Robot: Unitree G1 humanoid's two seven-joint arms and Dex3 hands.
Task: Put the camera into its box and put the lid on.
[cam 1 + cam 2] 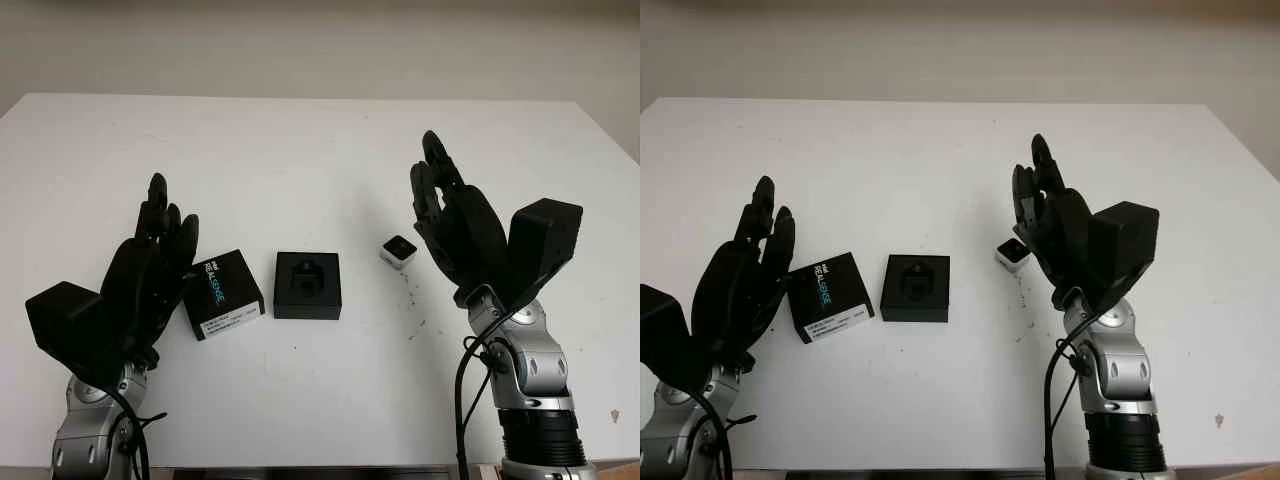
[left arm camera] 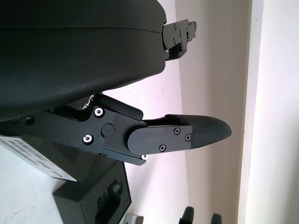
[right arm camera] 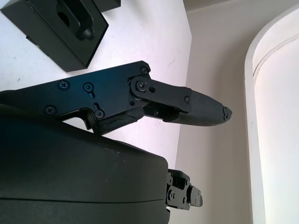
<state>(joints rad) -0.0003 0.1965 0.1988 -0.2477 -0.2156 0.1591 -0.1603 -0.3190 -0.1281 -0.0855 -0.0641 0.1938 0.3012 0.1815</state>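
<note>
A small white camera (image 1: 398,249) with a dark face sits on the white table, just left of my right hand (image 1: 455,225), which is open and raised above the table. The open black box (image 1: 307,285), with a shaped foam insert, lies at the middle. Its black lid (image 1: 222,294), printed with white and blue lettering, lies to the left of the box, beside my left hand (image 1: 150,262), which is open and holds nothing. The box (image 3: 60,25) appears in the right wrist view, and the left wrist view has both the box (image 2: 100,200) and the lid (image 2: 46,161).
The white table (image 1: 300,160) stretches far back to a pale wall. A few small dark specks (image 1: 412,300) mark the surface in front of the camera. The table's front edge runs just before both arms.
</note>
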